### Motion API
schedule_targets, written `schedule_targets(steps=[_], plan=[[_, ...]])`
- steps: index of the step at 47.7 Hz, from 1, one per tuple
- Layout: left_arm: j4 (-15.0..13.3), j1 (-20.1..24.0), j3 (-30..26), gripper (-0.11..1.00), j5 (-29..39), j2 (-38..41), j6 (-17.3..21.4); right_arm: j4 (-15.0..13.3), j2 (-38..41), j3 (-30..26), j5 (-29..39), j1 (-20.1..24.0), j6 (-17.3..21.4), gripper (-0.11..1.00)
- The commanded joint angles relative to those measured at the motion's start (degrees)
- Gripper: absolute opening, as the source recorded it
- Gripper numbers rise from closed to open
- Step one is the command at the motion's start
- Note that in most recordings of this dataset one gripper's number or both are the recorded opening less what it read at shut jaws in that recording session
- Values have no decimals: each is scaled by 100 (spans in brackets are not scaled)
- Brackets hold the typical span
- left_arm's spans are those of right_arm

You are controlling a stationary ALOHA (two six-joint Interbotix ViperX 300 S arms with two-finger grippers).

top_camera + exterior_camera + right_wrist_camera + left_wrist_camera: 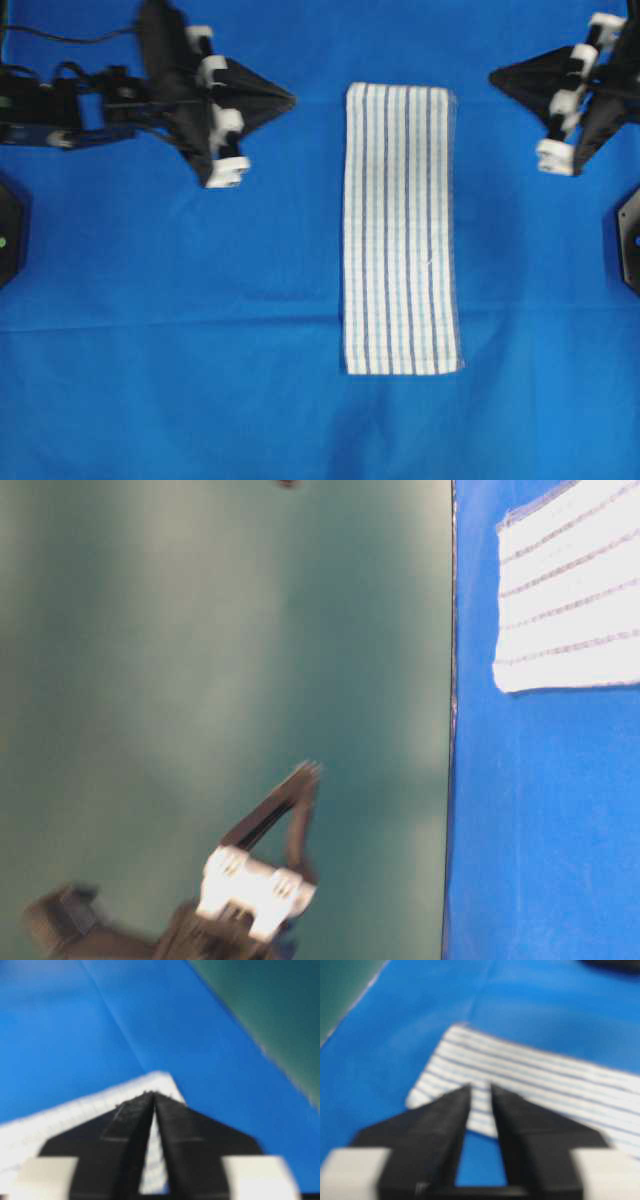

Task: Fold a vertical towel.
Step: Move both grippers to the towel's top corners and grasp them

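Observation:
The towel (400, 230) is white with thin blue stripes and lies flat, long side running up and down, in the middle of the blue tablecloth; one end of it also shows (570, 590). My left gripper (291, 98) hovers just left of the towel's top left corner. In its wrist view the black fingers (480, 1089) stand a little apart, open, with the towel (545, 1080) ahead and nothing between them. My right gripper (494, 75) points at the top right corner from the right. Its fingertips (152, 1095) meet over the towel's corner (160, 1080), shut on nothing.
The blue tablecloth (150, 350) covers the whole work surface, with a faint crease across it. Black arm bases sit at the left edge (8, 230) and right edge (628, 235). A green surface (200, 630) lies beyond the cloth's edge.

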Motion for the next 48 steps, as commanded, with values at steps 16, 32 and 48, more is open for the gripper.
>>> schedule_targets(steps=[16,32,48], plan=[[-9,352,-1283,83,-220,2021,9,-185,2320,-562,-580,-580,-44,56],[0,501,-1846,82,-325,2936,18,-185,3340,-668,-958,-729,-44,56],[0,703,-1942,79,-316,3261,18,-176,3674,-738,-1063,-817,-35,55]])
